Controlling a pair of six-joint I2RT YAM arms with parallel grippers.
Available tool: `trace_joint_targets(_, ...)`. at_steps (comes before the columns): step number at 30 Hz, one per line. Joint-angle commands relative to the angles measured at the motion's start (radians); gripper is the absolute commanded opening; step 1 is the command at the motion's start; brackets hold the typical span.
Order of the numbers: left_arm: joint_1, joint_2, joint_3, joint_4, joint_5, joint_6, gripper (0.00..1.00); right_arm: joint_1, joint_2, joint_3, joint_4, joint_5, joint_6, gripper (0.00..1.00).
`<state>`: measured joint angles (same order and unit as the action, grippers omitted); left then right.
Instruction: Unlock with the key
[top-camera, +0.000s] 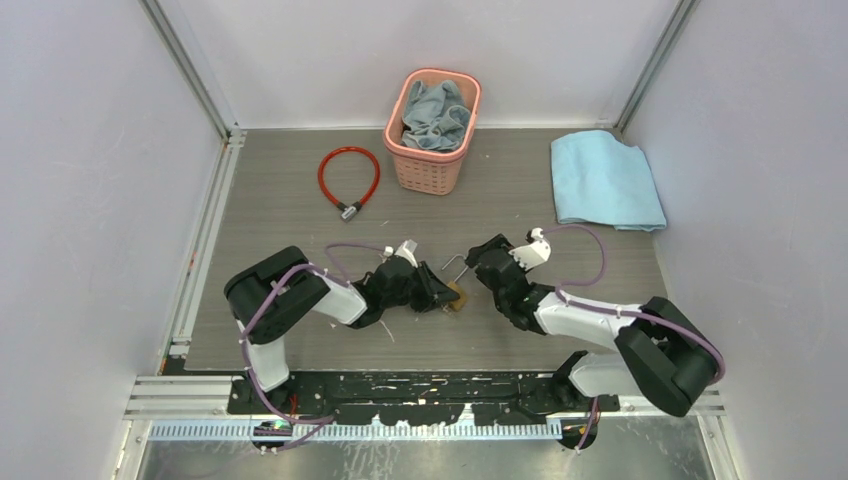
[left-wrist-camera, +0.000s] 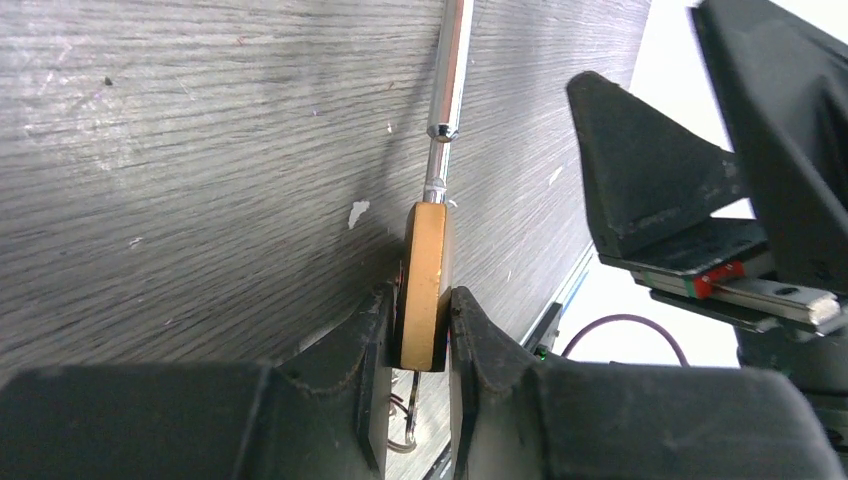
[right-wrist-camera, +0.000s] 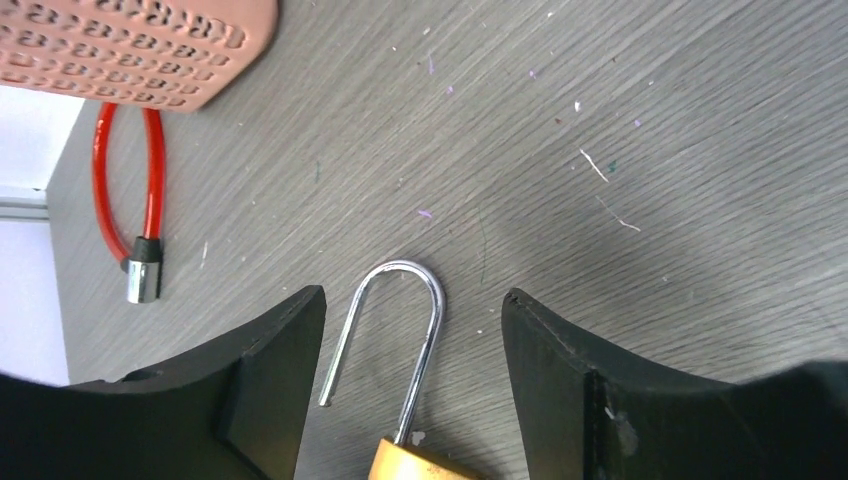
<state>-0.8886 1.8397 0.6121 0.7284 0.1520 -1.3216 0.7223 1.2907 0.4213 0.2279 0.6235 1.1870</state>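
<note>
Pinching the flat brass padlock (left-wrist-camera: 424, 270) between the narrowed jaws of my left gripper (left-wrist-camera: 422, 300) at the near middle of the grey wood-grain table (top-camera: 300, 200), I am hovering the right gripper (right-wrist-camera: 412, 300) wide open around its silver shackle (right-wrist-camera: 436, 315), one end standing free.

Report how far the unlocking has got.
Done, apparently: the padlock's shackle stands open, one leg free of the brass body. In hand: the left gripper clamps the body; the right gripper is open, straddling the shackle. Left: perhaps only setting it down. The key is not clearly visible.
</note>
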Motion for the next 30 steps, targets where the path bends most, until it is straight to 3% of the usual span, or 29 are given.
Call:
trace_joint_targets(1,0.004,0.024,0.02,-0.103,-0.038,0.014,0.0,-0.006,-0.089,0.009,-0.051,0.044,-0.038,0.71)
trace_joint_targets(19,-0.006,0.122,0.241,-0.213,-0.014,0.087,0.0,-0.011,-0.367,0.049,-0.377,0.111,-0.096,0.83)
trace_joint_targets(30,-0.102,0.201,0.382,-0.362,-0.104,0.163,0.04,-0.014,-0.518,0.111,-0.594,0.115,-0.225,0.95)
